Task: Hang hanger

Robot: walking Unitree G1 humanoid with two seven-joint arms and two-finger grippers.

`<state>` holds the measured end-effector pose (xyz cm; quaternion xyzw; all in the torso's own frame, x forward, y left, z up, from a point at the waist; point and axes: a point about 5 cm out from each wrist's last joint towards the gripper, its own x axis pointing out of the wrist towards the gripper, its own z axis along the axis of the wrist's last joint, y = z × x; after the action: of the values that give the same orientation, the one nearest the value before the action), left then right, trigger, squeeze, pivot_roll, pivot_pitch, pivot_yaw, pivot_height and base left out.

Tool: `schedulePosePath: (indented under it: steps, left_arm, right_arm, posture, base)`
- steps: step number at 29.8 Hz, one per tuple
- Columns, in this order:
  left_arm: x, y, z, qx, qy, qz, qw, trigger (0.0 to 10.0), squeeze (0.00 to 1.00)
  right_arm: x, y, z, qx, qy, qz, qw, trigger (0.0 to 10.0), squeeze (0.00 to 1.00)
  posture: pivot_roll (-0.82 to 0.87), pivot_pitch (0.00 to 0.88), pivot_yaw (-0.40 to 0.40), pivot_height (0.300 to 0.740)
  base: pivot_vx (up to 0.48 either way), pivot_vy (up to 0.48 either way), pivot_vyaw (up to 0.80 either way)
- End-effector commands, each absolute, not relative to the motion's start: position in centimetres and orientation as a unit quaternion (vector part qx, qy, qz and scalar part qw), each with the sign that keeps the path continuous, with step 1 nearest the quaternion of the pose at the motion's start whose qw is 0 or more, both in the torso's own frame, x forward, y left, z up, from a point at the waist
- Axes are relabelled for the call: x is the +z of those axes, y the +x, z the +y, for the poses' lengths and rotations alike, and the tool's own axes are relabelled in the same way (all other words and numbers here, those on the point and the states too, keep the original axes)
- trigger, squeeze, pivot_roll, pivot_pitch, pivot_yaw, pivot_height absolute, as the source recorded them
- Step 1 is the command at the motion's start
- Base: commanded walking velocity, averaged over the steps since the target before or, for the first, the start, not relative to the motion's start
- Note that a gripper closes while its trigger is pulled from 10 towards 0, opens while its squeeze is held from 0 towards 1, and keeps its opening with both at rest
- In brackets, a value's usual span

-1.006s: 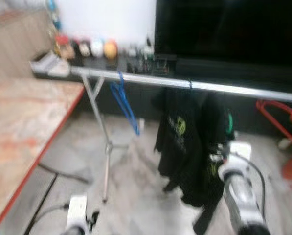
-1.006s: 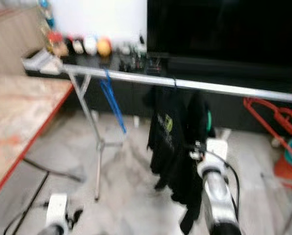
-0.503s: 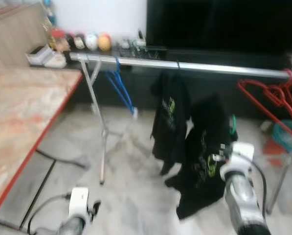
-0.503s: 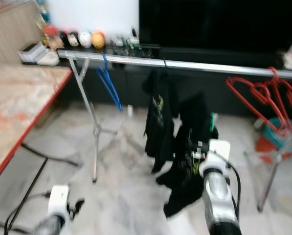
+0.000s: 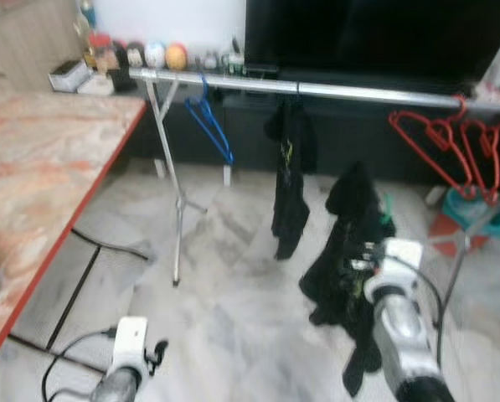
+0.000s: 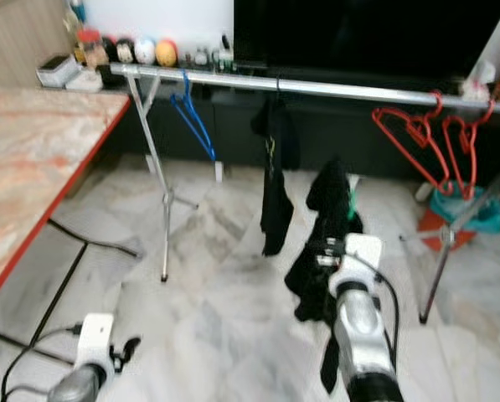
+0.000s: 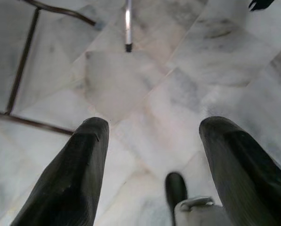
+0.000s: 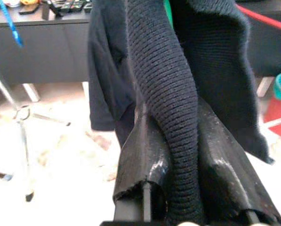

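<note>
My right gripper (image 8: 172, 115) is shut on a black knit garment (image 5: 347, 239) that hangs on a green hanger (image 5: 387, 210). It holds the garment low over the floor, in front of the silver clothes rail (image 5: 333, 90) and to the right of a black shirt (image 5: 288, 172) that hangs from it. A blue hanger (image 5: 208, 127) hangs on the rail's left part, and red hangers (image 5: 451, 144) on its right end. The left gripper (image 7: 154, 127) hangs open over the marble floor, holding nothing.
A marble-topped table with a red edge (image 5: 107, 163) stands on the left. Behind the rail are a large dark TV (image 5: 375, 33) and a low black shelf with small ornaments (image 5: 153, 55). The table's dark metal legs stand on the floor near the rack leg (image 5: 177, 234). A teal and orange bin (image 5: 476, 226) stands at the right.
The camera has pulled back and turned right, bringing the red hangers into view. The held garment now hangs apart from the black shirt, lower and to its right.
</note>
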<state>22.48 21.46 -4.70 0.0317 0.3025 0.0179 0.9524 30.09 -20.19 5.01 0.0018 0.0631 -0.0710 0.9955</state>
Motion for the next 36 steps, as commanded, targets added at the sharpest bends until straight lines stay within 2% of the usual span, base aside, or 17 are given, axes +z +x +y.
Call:
schedulePosePath:
  steps: [1,14,25,32,36]
  left_arm:
    - [-5.1,22.0,21.3,0.014,0.027,0.313,0.949,10.0,0.00]
    - [-5.1,22.1,20.9,0.002,0.030,0.310,0.950,10.0,0.00]
    - [-4.5,22.7,21.0,-0.007,0.042,0.295,0.955,10.0,0.00]
    - [-2.7,24.7,21.3,-0.024,0.054,0.248,0.967,10.0,0.00]
    - [-2.0,25.4,21.3,-0.032,0.060,0.229,0.971,10.0,0.00]
  right_arm:
    - [5.7,30.2,-20.8,-0.082,-0.001,0.046,0.996,10.0,0.00]
    - [5.5,30.2,-20.6,-0.082,-0.005,0.052,0.995,10.0,0.00]
    - [5.4,30.2,-20.5,-0.073,-0.013,0.063,0.995,10.0,0.00]
    - [4.7,29.9,-20.5,0.003,-0.065,0.112,0.992,10.0,0.00]
    - [4.2,29.6,-20.8,0.047,-0.117,0.153,0.980,10.0,0.00]
  posture:
    - [0.02,0.000,-0.003,0.740]
    - [0.02,0.000,-0.005,0.740]
    - [0.02,0.000,-0.007,0.740]
    - [0.02,0.000,-0.009,0.740]
    - [0.02,0.000,-0.012,0.740]
  base:
    - [-0.330,0.000,0.00]
    - [-0.326,0.000,0.00]
    - [0.000,0.000,0.00]
    - [0.000,0.000,0.00]
    - [0.000,0.000,0.00]
